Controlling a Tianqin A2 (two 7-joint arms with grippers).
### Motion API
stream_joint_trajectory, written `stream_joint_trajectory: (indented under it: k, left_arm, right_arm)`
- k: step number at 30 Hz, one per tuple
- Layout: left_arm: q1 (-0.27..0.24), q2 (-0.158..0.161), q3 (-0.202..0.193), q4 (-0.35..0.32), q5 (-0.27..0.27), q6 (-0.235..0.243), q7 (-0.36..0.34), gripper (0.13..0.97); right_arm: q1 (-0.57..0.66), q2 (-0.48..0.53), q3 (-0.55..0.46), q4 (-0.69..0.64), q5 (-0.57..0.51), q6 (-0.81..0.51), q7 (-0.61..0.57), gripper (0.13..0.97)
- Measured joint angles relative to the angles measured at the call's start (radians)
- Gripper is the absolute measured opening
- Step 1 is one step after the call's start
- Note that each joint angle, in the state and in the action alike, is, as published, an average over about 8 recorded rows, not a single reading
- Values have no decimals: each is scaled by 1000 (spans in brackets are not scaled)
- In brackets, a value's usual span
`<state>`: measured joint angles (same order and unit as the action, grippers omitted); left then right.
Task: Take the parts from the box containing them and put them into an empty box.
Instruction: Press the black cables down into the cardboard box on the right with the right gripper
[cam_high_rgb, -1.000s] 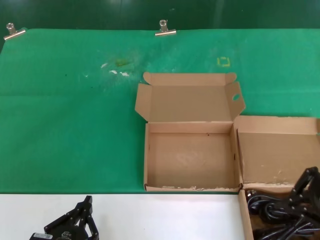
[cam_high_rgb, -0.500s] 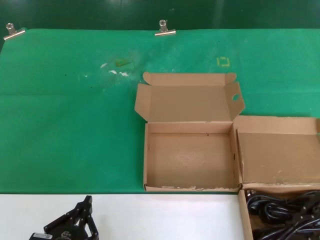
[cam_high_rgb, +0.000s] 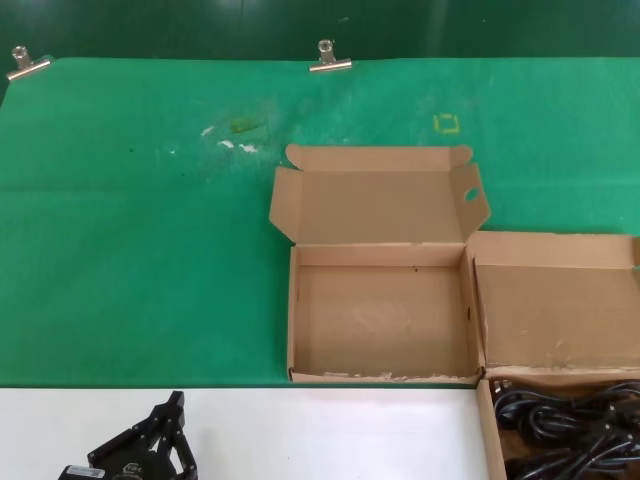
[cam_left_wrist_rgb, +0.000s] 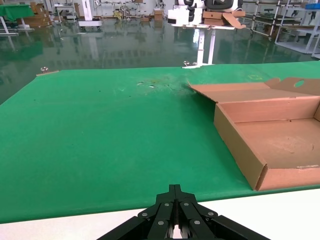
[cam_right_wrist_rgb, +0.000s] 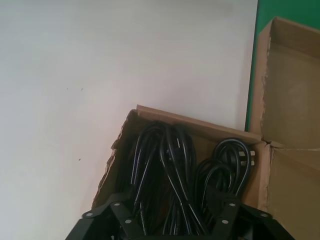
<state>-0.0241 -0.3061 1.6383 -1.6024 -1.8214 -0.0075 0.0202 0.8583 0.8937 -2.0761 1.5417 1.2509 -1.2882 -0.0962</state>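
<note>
The empty box (cam_high_rgb: 380, 322) lies open at the table's middle, its lid (cam_high_rgb: 375, 205) back, with an oval hole in the right flap (cam_high_rgb: 470, 195). It also shows in the left wrist view (cam_left_wrist_rgb: 280, 145) and the right wrist view (cam_right_wrist_rgb: 292, 85). The box containing the parts (cam_high_rgb: 490, 430) sits at the front right with its plain lid (cam_high_rgb: 555, 300) open. Black power cords (cam_high_rgb: 555, 425) fill it. In the right wrist view my right gripper (cam_right_wrist_rgb: 172, 212) is open, its fingers (cam_right_wrist_rgb: 117, 212) spread over a cord bundle (cam_right_wrist_rgb: 167, 160). My left gripper (cam_high_rgb: 172, 415) is shut and empty, parked at the front left.
A green mat (cam_high_rgb: 150, 250) covers the table's far part; the near strip is white (cam_high_rgb: 330, 430). Two metal clips (cam_high_rgb: 328, 58) hold the mat's far edge. A second cord bundle with its plug (cam_right_wrist_rgb: 235, 160) lies beside the first.
My right gripper has gone down from above the cord box's rim into the cords and now hardly shows in the head view. The left arm has not moved.
</note>
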Motion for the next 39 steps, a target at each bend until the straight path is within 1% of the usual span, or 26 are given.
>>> stream_joint_trajectory:
  k: [8, 9, 17, 21, 30, 38, 39]
  left_arm:
    - [0, 0, 0, 0, 0, 0, 0, 149]
    - [0, 0, 0, 0, 0, 0, 0, 149]
    - [0, 0, 0, 0, 0, 0, 0, 149]
    - [0, 0, 0, 0, 0, 0, 0, 149]
    - [0, 0, 0, 0, 0, 0, 0, 149]
    - [0, 0, 0, 0, 0, 0, 0, 149]
    - [0, 0, 0, 0, 0, 0, 0, 149]
  right_arm:
    - [3, -24, -12, -47, -24, 17, -21, 600]
    - [4, -27, -14, -53, -27, 19, -24, 600]
    - [10, -51, -23, -94, -41, 38, -48, 726]
    - [13, -64, -28, -113, -48, 49, -58, 726]
    - [28, -82, -34, -147, -75, 76, -76, 670]
    - [28, -79, -32, -141, -77, 76, -72, 549]
    - [28, -79, -32, -139, -77, 75, -70, 549]
